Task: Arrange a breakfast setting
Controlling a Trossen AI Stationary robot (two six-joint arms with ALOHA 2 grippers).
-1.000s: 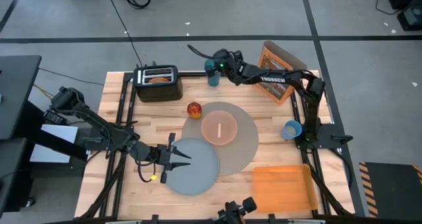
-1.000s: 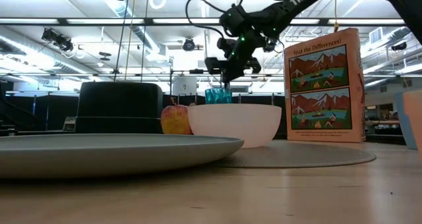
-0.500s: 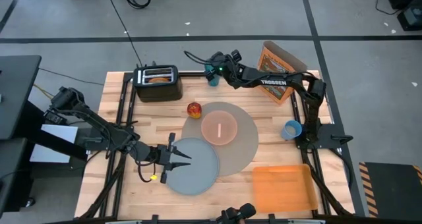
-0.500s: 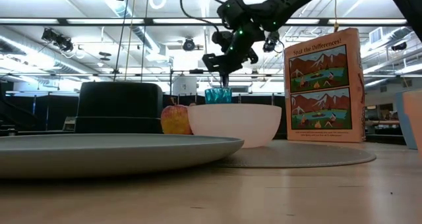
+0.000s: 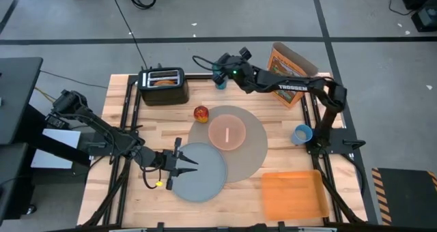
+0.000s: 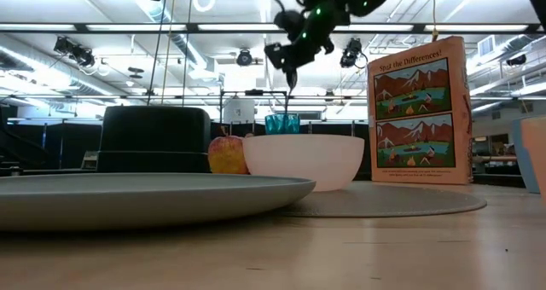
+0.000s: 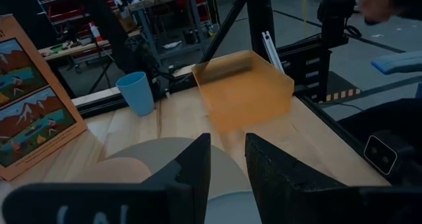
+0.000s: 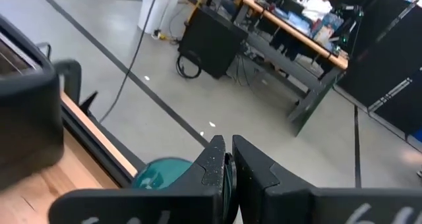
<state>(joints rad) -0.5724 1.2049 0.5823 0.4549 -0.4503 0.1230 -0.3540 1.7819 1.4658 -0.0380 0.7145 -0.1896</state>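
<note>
The tan mat [image 5: 251, 150] carries the pink bowl [image 5: 227, 132], and the bowl is empty. The grey-blue plate [image 5: 201, 174] overlaps the mat's near left edge. The apple [image 5: 201, 114] lies at the mat's far edge. The cereal box [image 5: 290, 71] stands at the far right, and the light-blue cup [image 5: 301, 134] stands at the right. The toast ring [image 5: 164, 82] sits in the toaster. My right gripper [image 6: 288, 84] hangs shut above a teal cup [image 6: 282, 124]. My left gripper [image 5: 190, 162] is open over the plate's left rim.
The black toaster [image 5: 162, 86] stands at the far left. A flat orange tray [image 5: 292, 194] lies at the near right. The teal cup [image 5: 220, 80] stands at the far edge between the toaster and the cereal box. Bare wood shows along the left side.
My right gripper has risen from the teal cup's rim to well above it and has rolled about its own line, with the fingers staying shut. The cup stands where it was.
</note>
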